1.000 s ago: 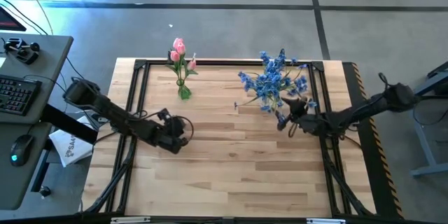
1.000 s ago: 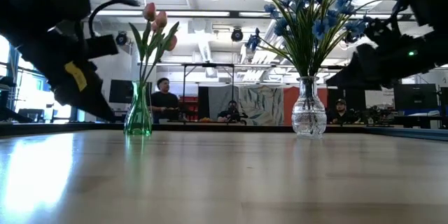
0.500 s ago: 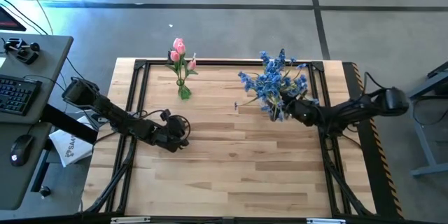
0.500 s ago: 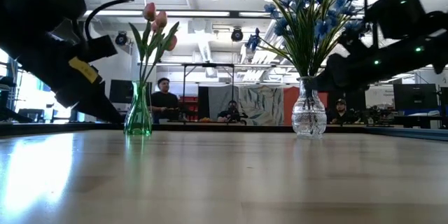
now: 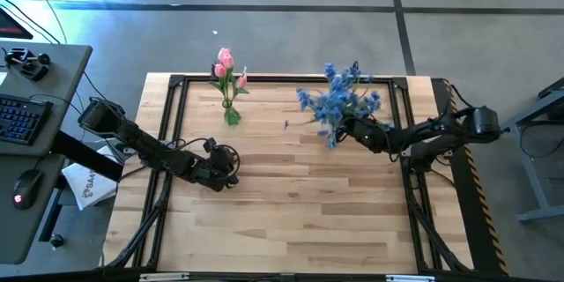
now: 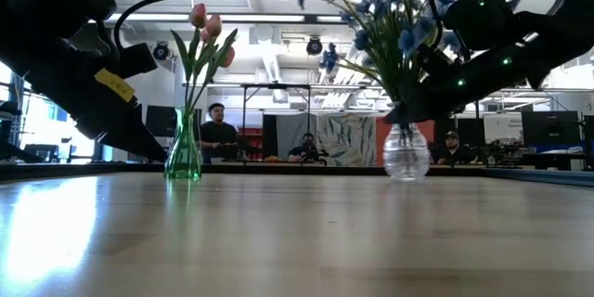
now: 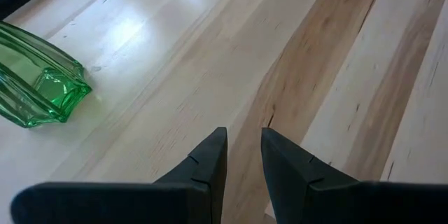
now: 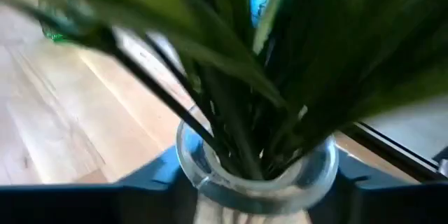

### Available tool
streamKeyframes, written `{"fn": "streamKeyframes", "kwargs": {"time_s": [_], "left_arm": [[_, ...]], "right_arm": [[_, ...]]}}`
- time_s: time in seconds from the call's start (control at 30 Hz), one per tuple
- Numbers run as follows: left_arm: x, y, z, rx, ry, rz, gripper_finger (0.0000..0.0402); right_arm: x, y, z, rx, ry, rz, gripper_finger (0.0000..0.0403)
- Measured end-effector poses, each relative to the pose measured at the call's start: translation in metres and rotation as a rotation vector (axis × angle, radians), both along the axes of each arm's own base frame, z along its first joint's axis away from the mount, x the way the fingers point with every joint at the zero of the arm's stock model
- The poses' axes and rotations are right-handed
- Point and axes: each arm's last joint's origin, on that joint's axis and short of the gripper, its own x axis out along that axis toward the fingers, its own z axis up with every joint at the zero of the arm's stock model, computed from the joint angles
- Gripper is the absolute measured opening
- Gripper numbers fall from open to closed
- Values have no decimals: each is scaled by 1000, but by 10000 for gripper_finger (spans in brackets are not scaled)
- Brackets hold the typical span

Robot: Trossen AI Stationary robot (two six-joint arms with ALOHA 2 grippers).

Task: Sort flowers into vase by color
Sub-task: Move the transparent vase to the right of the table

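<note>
Pink tulips stand in a green vase at the far left of the table; the left wrist view also shows the green vase. Blue flowers stand in a clear vase at the far right, their stems leaning toward the table's left. My right gripper is closing on that vase. My left gripper hovers near the green vase, its fingers slightly apart over bare wood with nothing between them. My right gripper has the clear vase's neck, just below the rim, between its two fingers, one on each side. The fingers come nearly level from the table's right. The vase's base stays on the table, and the stems lean left above the fingers.
A black frame rail runs around the tabletop. A desk with a keyboard stands off the left edge. People sit in the room behind the table. Bare wood fills the near half of the table.
My right gripper has swung toward the table's far edge and a little left, up to the clear vase's neck. The blue flowers have swayed toward the table's left, and the vase has shifted slightly with them. My left gripper has tipped a little in place.
</note>
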Motion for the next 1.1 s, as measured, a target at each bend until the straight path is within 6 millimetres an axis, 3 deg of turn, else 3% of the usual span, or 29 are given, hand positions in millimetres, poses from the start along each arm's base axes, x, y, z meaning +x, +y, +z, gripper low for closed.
{"fn": "streamKeyframes", "kwargs": {"time_s": [0.13, 0.33, 0.57, 0.7, 0.83, 1.1], "left_arm": [[0, 0, 0, -7, -4, 4, 76], [0, 0, 0, -7, -3, 4, 76], [0, 0, 0, -12, -8, 9, 76], [0, 0, 0, -13, -9, 10, 76], [0, 0, 0, -17, -14, 15, 76], [0, 0, 0, -13, -15, 11, 76]], "right_arm": [[-8, 1, 4, 28, 28, -18, 135], [-30, 3, 17, 45, 80, -102, 136], [-63, -4, 45, 28, 13, -198, 136], [-79, -8, 51, 27, 2, -232, 136], [-89, -9, 39, 6, -125, -175, 136], [-101, -17, 19, 9, -187, -239, 136]]}}
